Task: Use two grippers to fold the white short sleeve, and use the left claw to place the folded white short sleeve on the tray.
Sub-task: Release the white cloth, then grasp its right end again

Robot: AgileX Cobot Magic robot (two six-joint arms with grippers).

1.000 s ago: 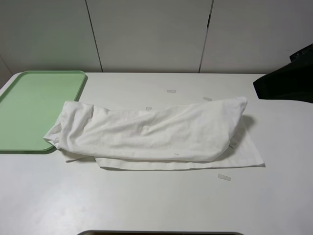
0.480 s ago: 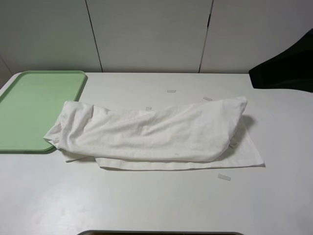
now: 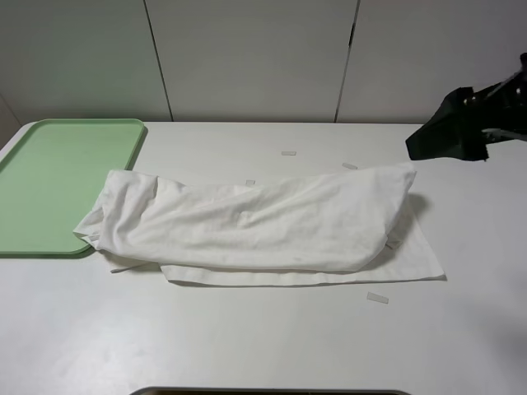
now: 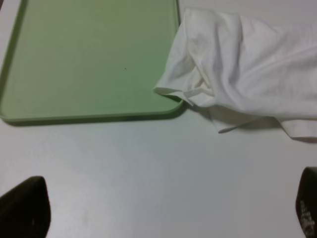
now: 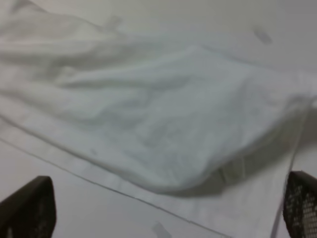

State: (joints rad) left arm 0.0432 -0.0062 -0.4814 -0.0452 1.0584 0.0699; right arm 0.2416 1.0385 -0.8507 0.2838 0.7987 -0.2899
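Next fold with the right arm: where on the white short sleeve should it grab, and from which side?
Probably the right end of the white short sleeve, where the folded top layer bulges up off the table and gives the fingers an edge to close on. Come from the right and from above: the open right gripper hovers just beyond that end.

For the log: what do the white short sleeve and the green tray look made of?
The white short sleeve looks like soft matte cloth, likely cotton: it wrinkles, drapes and shows a stitched hem. The tray is probably smooth moulded plastic: uniform pale green, rounded corners, low raised rim.
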